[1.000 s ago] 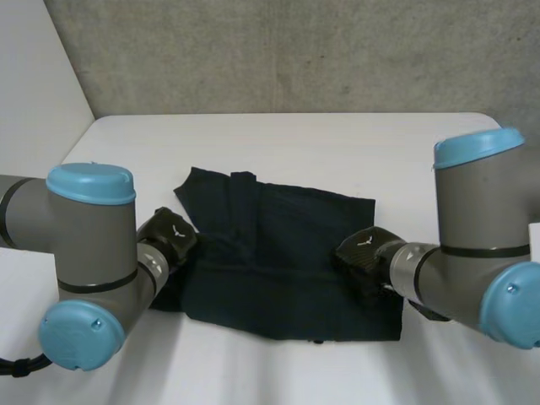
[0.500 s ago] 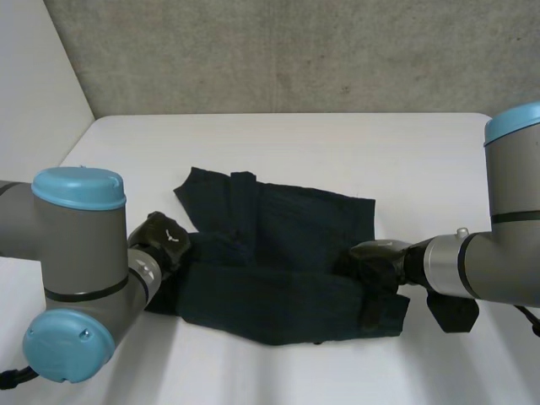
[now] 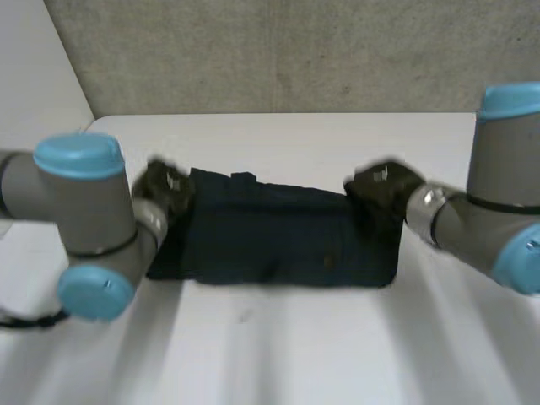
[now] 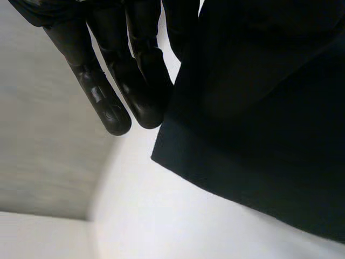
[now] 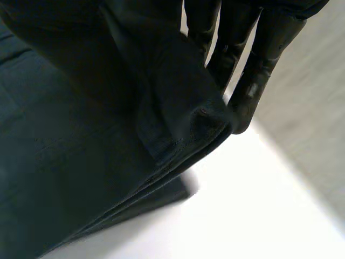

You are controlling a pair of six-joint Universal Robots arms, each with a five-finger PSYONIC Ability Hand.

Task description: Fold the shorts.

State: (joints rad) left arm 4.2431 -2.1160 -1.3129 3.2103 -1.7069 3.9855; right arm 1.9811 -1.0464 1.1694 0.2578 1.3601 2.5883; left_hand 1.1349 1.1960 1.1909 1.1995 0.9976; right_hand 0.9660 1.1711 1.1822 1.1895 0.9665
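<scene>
Item: dark navy shorts (image 3: 278, 240), the near part held up as a long band over the middle of the white table (image 3: 278, 346).
Location detail: the band runs between the two hands, its near long edge doubled over and several layers thick.
Left hand (image 3: 166, 186): at the far left corner of the shorts; the cloth hangs close alongside it, but whether it grips the cloth cannot be told.
Right hand (image 3: 381, 184): at the far right corner; a bunched fold of cloth is nipped against its straight fingers (image 5: 253, 81), so it is judged clamped on the shorts.
Weight: judged light; the raised corners hang without dragging the rest of the band.
Stiffness: soft and limp; the cloth creases and bunches where it is held and will sag between holds.
Surface: matte woven fabric, judged not slippery, not fragile.
Where to hold: at the corners or along hemmed edges, pinching all layers together so that the fold does not open.
Brands and labels: none seen.
Writing: none readable; a small pale speck on the near right part of the shorts is too small to make out.
</scene>
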